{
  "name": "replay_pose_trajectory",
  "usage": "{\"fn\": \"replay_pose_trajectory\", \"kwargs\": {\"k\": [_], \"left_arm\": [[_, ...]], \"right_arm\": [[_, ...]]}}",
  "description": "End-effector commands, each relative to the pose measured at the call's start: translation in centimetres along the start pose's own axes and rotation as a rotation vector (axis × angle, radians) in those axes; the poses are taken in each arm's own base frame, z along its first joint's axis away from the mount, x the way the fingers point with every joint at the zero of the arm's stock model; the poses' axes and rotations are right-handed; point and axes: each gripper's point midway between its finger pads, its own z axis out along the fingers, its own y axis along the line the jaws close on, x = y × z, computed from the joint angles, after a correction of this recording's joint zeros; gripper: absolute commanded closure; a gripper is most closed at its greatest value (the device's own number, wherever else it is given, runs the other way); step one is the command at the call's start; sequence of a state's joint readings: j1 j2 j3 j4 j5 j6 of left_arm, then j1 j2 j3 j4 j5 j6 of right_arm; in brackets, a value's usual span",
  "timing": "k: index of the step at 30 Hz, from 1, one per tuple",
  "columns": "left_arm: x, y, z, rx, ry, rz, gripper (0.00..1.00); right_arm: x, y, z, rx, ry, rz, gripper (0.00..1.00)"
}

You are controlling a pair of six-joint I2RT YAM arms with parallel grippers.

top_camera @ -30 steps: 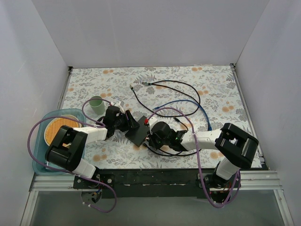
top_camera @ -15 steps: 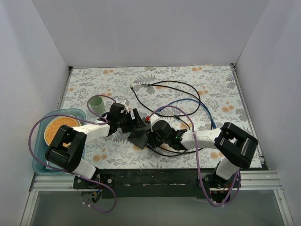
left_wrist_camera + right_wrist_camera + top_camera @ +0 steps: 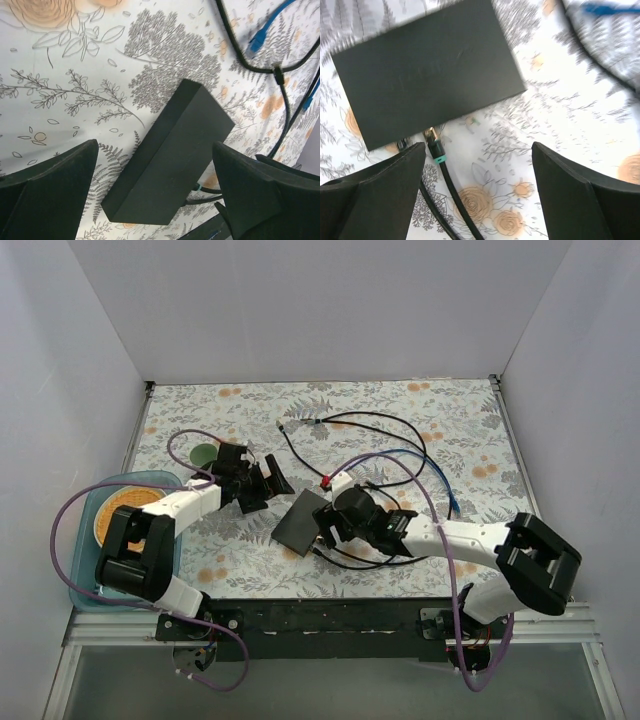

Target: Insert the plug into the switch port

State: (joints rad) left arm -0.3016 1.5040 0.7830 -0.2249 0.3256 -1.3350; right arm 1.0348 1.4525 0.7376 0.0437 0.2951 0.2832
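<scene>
Looking at the plug [image 3: 431, 136] sitting right at one long edge of the dark grey box [image 3: 427, 75], not managing to tell seated from just touching, no making out the port itself. Box lying flat mid-table [image 3: 450, 430] between both arms. Right gripper [image 3: 479, 147] hanging over it, spread wide, gripping nothing. Left gripper [image 3: 155, 150] hovering nearby, also gaping, holding nothing. Black cable [image 3: 276, 70] and blue cable [image 3: 260, 37] looping behind
</scene>
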Motion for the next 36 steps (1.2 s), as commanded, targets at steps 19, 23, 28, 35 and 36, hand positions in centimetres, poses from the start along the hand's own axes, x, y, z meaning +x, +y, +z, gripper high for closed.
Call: {"fn": "replay_pose_trajectory", "kwargs": {"k": [19, 23, 28, 35, 36], "left_arm": [[-9.4, -6.4, -6.1, 0.054, -0.236, 0.160, 0.02], [-8.9, -6.9, -5.6, 0.092, -0.204, 0.182, 0.02], [-8.2, -7.9, -5.5, 0.157, -0.165, 0.205, 0.07], [-7.3, -7.7, -4.7, 0.179, -0.125, 0.201, 0.11], [-7.2, -7.7, -4.6, 0.178, -0.122, 0.199, 0.11]], "right_arm": [[-13.9, -8.6, 4.4, 0.060, -0.147, -0.013, 0.13], [-13.2, -10.1, 6.0, 0.085, -0.099, -0.119, 0.14], [-11.5, -12.5, 6.8, 0.082, -0.067, -0.161, 0.14], [-10.8, -14.7, 7.6, 0.071, -0.048, -0.220, 0.14], [-10.7, -14.8, 7.8, 0.071, -0.043, -0.232, 0.14]]}}
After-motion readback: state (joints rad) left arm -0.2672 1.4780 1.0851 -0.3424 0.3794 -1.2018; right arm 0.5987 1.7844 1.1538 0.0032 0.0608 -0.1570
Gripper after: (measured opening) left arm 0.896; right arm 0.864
